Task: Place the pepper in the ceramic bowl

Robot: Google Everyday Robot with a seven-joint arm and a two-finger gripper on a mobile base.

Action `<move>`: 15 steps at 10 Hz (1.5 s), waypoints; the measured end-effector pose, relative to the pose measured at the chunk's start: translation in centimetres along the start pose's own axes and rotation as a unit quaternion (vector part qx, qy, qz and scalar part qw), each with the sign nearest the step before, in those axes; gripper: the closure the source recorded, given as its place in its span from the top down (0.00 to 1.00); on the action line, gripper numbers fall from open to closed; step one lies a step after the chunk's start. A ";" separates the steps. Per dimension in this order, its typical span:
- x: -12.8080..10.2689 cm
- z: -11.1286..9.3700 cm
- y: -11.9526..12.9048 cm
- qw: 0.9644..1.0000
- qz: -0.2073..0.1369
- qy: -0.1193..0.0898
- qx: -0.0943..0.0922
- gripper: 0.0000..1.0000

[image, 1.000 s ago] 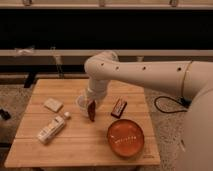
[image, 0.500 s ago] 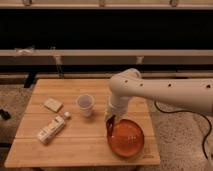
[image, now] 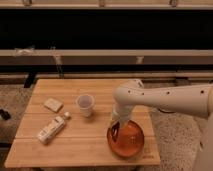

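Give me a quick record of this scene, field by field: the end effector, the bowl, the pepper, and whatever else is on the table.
end effector: low over the left rim of the ceramic bowl
ceramic bowl: front right of the wooden table
pepper: at the left inside rim of the bowl, under the gripper
cup: translucent white, upright, mid-table
bottle: lying on its side, front left
small tan block: left, behind the bottle

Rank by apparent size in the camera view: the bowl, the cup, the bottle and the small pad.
1. The bowl, largest by far; the gripper hangs at its left rim.
2. The bottle, lying flat.
3. The cup, close to the bottle in size, so this order is unsure.
4. The small pad, smallest.
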 end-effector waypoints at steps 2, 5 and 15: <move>-0.9 0.3 -0.4 1.000 0.015 -0.004 0.017 0.68; -1.7 0.2 -1.9 0.998 0.045 -0.013 0.034 0.80; -0.3 -3.1 -2.2 0.999 0.016 -0.030 -0.019 0.80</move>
